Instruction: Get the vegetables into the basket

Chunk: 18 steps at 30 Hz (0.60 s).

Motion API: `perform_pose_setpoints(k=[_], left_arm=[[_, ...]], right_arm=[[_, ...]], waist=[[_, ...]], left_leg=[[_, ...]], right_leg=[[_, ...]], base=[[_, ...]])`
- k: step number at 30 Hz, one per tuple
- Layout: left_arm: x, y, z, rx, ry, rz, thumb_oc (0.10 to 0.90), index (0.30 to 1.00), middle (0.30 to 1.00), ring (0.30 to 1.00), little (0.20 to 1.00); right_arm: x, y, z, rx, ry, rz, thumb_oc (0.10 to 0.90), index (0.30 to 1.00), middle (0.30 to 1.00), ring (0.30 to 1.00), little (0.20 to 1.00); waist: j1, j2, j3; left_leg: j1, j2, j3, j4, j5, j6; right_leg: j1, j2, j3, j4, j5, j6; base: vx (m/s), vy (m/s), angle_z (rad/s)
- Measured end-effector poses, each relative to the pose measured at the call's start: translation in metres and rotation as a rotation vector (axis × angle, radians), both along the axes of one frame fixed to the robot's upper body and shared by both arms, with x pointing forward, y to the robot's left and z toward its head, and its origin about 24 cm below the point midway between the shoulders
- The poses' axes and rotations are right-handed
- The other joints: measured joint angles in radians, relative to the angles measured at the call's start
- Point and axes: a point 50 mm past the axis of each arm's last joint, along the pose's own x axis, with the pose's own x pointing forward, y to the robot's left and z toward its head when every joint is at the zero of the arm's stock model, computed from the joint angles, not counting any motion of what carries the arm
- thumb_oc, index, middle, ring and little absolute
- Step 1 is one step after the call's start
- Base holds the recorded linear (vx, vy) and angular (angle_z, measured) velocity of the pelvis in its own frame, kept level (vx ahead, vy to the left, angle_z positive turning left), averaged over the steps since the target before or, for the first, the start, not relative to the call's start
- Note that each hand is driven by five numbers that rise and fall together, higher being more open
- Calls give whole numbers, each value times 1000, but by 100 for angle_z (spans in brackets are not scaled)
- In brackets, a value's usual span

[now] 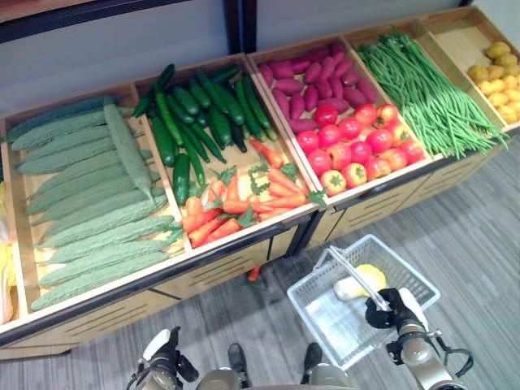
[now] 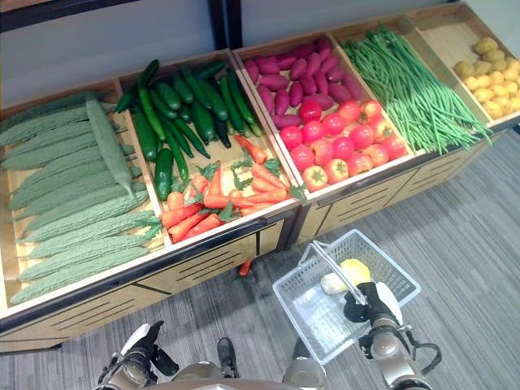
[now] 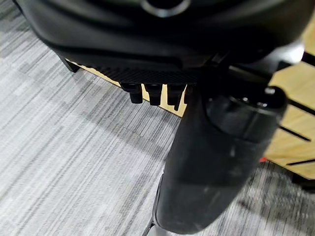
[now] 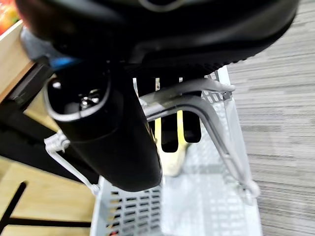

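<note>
A white wire basket (image 1: 317,280) hangs low over the floor in front of the stand, and my right hand (image 1: 391,312) is shut on its handle (image 4: 217,132). Inside lies a Chinese cabbage, yellow with a pale base (image 1: 348,288). The wooden stand holds bitter gourds (image 1: 89,203), cucumbers (image 1: 199,118), carrots (image 1: 236,203), purple sweet potatoes (image 1: 313,81), tomatoes (image 1: 353,142), green beans (image 1: 431,93) and yellow potatoes (image 1: 497,77). My left hand (image 1: 162,359) hangs at the lower left, relaxed and holding nothing, with its thumb (image 3: 216,162) over the grey floor.
One carrot (image 1: 254,273) lies on the floor under the stand's front edge, left of the basket. Grey carpet (image 1: 479,244) stretches in front of the stand. The stand's wooden front panel (image 1: 219,272) runs close behind the basket.
</note>
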Motion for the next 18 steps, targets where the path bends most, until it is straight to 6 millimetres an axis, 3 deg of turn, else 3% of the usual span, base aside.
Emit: perform_pose_setpoints(k=[2,3,4,5,6,9,12,14,15,16,18], left_arm=[[1,-7,-1,13,22,-101,900,1000,1000,1000,1000],[2,-5,0,22,18,-121,900,1000,1000,1000,1000],[2,-2,1,25,14,-110,900,1000,1000,1000,1000],[1,0,0,25,22,-98,900,1000,1000,1000,1000],[2,3,0,28,33,-73,900,1000,1000,1000,1000],[-2,15,1,39,45,-34,900,1000,1000,1000,1000],[-28,30,-2,53,112,6,900,1000,1000,1000,1000],[-50,26,-8,39,167,33,900,1000,1000,1000,1000],[-65,23,-11,21,198,53,900,1000,1000,1000,1000],[-69,20,-13,4,198,81,900,1000,1000,1000,1000],[-67,18,-13,-22,174,154,900,1000,1000,1000,1000]], right_arm=[[7,-4,-4,-24,38,-10,400,300,300,300,300],[6,-3,-4,-29,36,-10,400,300,300,300,300],[5,-2,-5,-24,33,-9,400,300,300,300,300],[-1,-4,-10,-25,50,-29,400,300,300,300,300],[-7,-5,-18,-19,87,-86,400,300,300,300,300],[-33,-8,-33,16,176,-200,400,300,300,300,300],[-69,0,-50,79,270,-312,400,300,300,300,300],[-80,-4,-53,69,316,-330,400,300,300,300,300],[-90,-10,-53,58,341,-367,400,300,300,300,300],[-93,-17,-51,44,349,-383,400,300,300,300,300],[-96,-26,-48,27,352,-407,400,300,300,300,300]], waist=[[-1,11,1],[3,5,-1],[8,-1,-4],[4,-2,-6],[-8,-2,-7],[-17,2,-11],[-25,-21,-51],[-24,2,-80],[-22,43,-117],[-18,63,-121],[-15,69,-121]], left_leg=[[20,-4,-13,2,-4,24],[23,-16,-26,5,-9,33],[25,-30,-39,0,-19,56],[27,-34,-65,-2,-9,42],[26,-39,-100,-2,-16,21],[32,-44,-162,-2,-18,8],[81,-48,-206,-6,-35,-15],[97,-17,-208,-6,-66,-31],[100,24,-205,-1,-63,-57],[103,51,-198,4,-61,-60],[81,87,-194,47,-50,-78]], right_leg=[[-93,-41,65,228,-22,16],[-133,-62,100,312,-40,34],[-166,-59,166,336,-47,45],[-170,-44,235,302,-54,52],[-143,-34,297,97,-42,70],[-124,-38,374,-138,51,78],[-83,-31,340,-135,100,50],[-59,0,318,-144,118,57],[-40,40,304,-174,131,41],[-38,67,298,-175,127,28],[-34,99,282,-171,116,2]], base=[[58,77,21],[142,-29,34],[137,-113,37],[152,-167,67],[124,-144,77],[126,-179,76],[112,-229,62],[43,-190,1],[25,-195,-4],[5,-269,0],[4,-215,5]])
